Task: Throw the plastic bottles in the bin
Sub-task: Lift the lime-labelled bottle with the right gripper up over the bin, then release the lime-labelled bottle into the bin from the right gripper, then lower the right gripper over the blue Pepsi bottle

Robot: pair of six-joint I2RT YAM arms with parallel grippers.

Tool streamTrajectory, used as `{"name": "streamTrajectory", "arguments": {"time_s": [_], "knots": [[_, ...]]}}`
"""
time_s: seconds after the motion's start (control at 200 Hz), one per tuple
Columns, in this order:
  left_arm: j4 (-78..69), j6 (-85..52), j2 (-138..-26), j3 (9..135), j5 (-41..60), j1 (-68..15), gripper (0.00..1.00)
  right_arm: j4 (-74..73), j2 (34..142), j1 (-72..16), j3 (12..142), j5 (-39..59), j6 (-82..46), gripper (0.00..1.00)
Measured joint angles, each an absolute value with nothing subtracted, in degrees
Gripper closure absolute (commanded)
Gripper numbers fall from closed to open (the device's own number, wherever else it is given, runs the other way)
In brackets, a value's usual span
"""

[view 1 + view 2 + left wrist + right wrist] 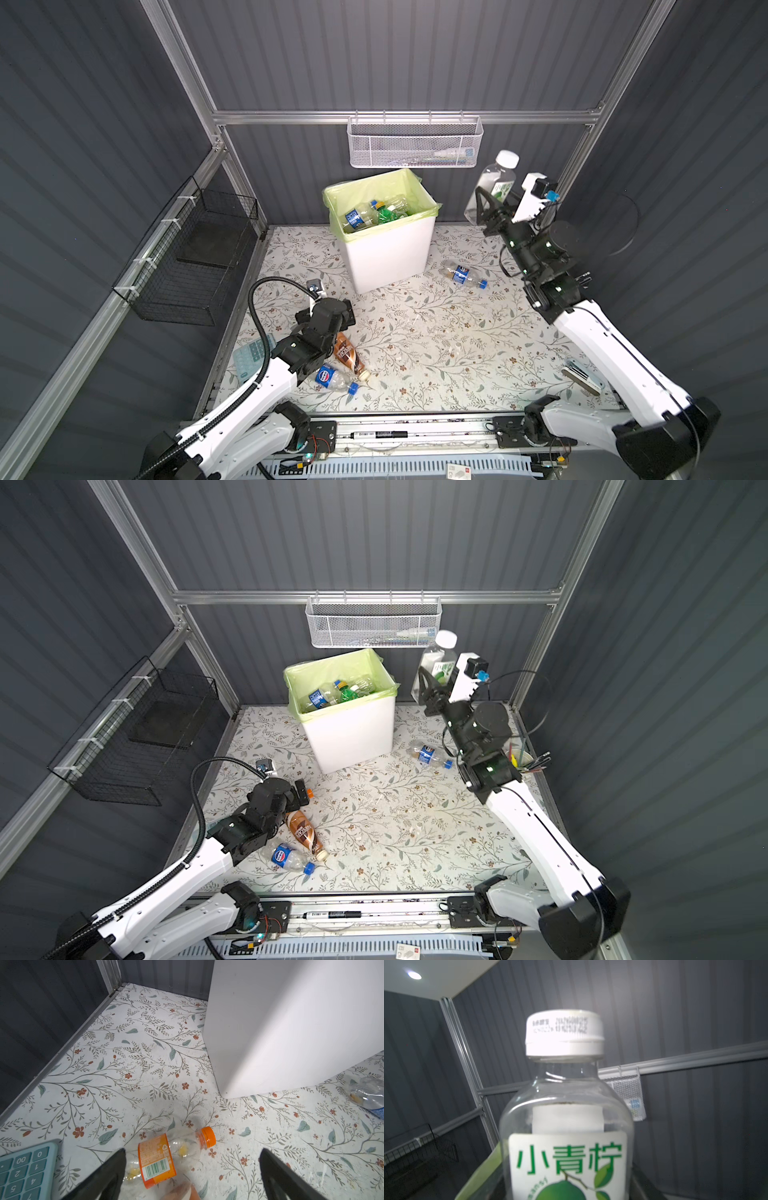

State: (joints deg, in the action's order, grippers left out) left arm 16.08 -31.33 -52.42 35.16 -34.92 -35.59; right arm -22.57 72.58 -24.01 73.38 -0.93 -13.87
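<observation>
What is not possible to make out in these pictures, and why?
Bin: wall hides what lies under the top bottles, both top views.
White mesh basket: contents too small, both top views.
White-capped bottle: cap print blurred, right wrist view.
Clear bottle: cut off by edge, left wrist view.

A robot test cell, lab-style — an aluminium frame (pixel 399 117) walled with dark ribbed panels (pixel 395 54), 2 white arms (pixel 257 395) mounted on a rail (pixel 436 434) at 6 o'clock, a black basket (pixel 195 257) hung at 9 o'clock, a mesh basket (pixel 413 145) at 12 — floral sheet (pixel 436 345) as tabletop.
</observation>
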Motion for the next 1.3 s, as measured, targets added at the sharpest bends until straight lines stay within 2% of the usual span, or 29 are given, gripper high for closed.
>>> {"name": "streamTrajectory", "arguments": {"time_s": [0.14,0.195,0.26,0.325,0.45,0.62,0.871,1.041,1.301], "knots": [[15.11,-32.23,-52.69,34.89,-33.78,-35.59,0.00,-17.56,89.69,-25.87,93.84,7.01,-15.99,0.29],[14.66,-32.45,-53.06,34.89,-33.23,-35.59,0.00,-12.03,97.03,-26.79,103.72,10.22,-15.92,0.20],[14.28,-32.64,-53.60,34.89,-32.71,-35.59,0.00,-5.04,104.81,-27.90,113.89,12.88,-14.66,0.02],[14.22,-32.69,-54.08,34.89,-32.25,-35.59,0.00,0.56,108.71,-28.73,117.69,14.06,-12.62,0.01],[14.02,-32.84,-54.30,34.89,-31.40,-35.59,0.00,5.13,107.46,-29.76,111.31,13.28,-10.63,0.01],[13.15,-33.30,-55.29,34.89,-30.30,-35.59,0.00,5.13,97.73,-29.43,99.81,6.98,-7.75,0.01],[12.60,-33.50,-57.23,34.89,-28.84,-35.59,0.00,2.26,87.05,-26.02,91.61,1.23,-1.28,0.01],[11.75,-33.71,-56.77,34.28,-28.84,-35.59,0.00,6.61,87.79,-22.11,82.94,-1.96,4.71,0.01],[10.44,-33.95,-56.60,33.19,-28.82,-35.59,0.00,15.53,95.64,-16.40,74.83,-4.38,11.29,0.01]]}}
